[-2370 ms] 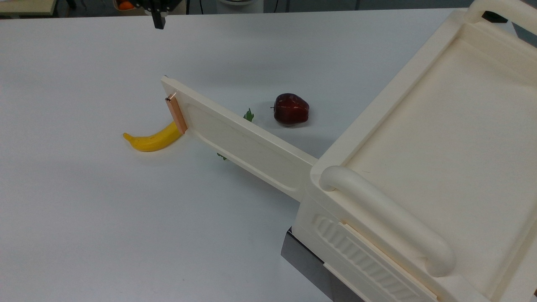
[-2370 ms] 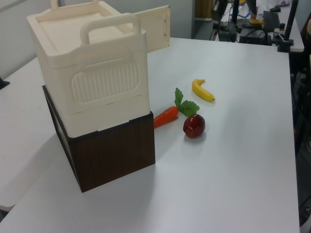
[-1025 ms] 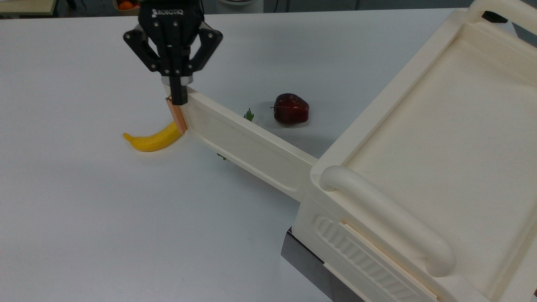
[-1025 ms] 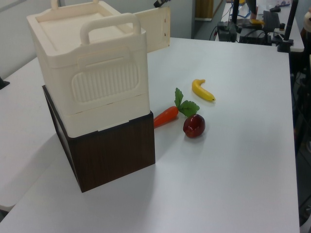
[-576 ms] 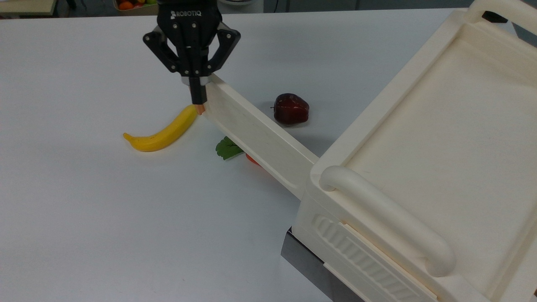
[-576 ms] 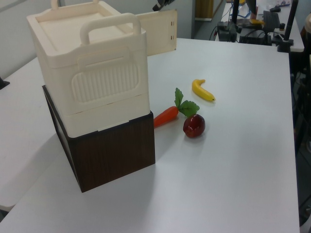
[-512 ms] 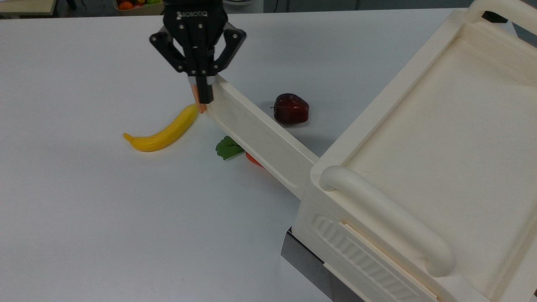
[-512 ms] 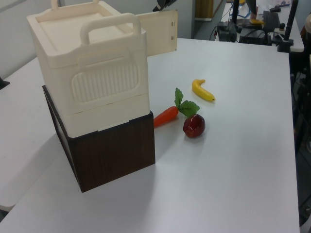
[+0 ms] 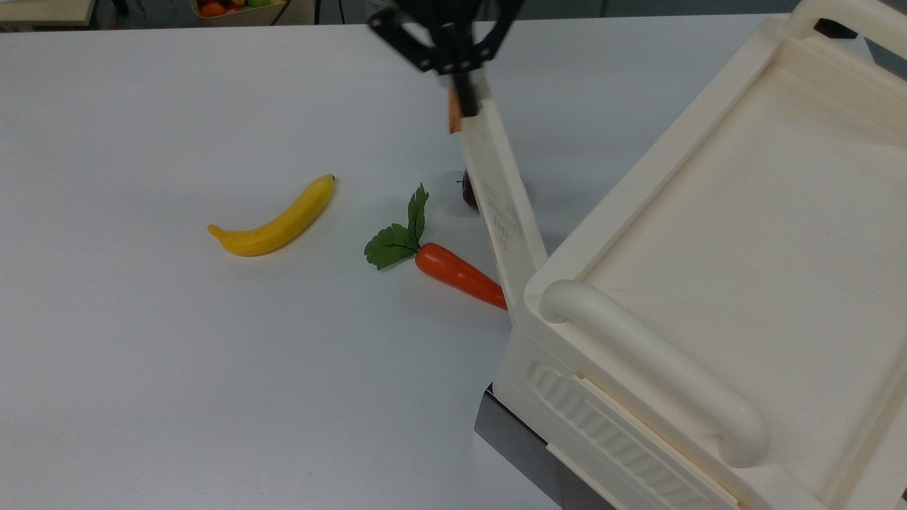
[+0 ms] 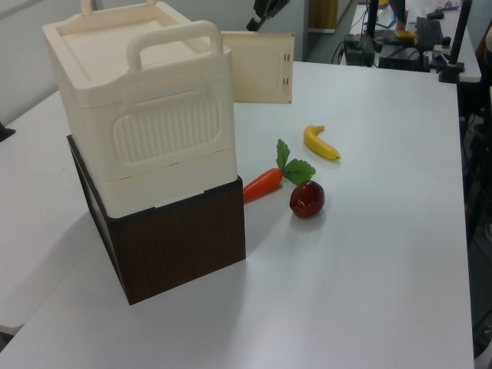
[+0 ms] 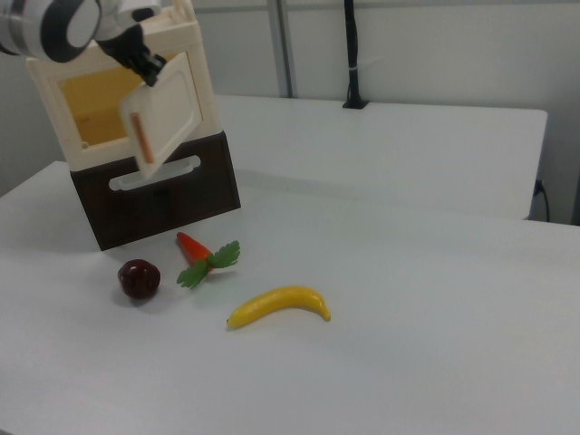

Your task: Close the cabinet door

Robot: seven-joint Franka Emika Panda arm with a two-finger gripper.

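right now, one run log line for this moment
step: closing | gripper: at cabinet door top edge by handle | door: partly open | below: carrot, apple, banana

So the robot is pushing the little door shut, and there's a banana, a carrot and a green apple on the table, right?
Almost. The apple is dark red, not green, as the right view shows. The rest holds: the gripper is at the end of the half-open door, and a banana and a carrot lie on the table.
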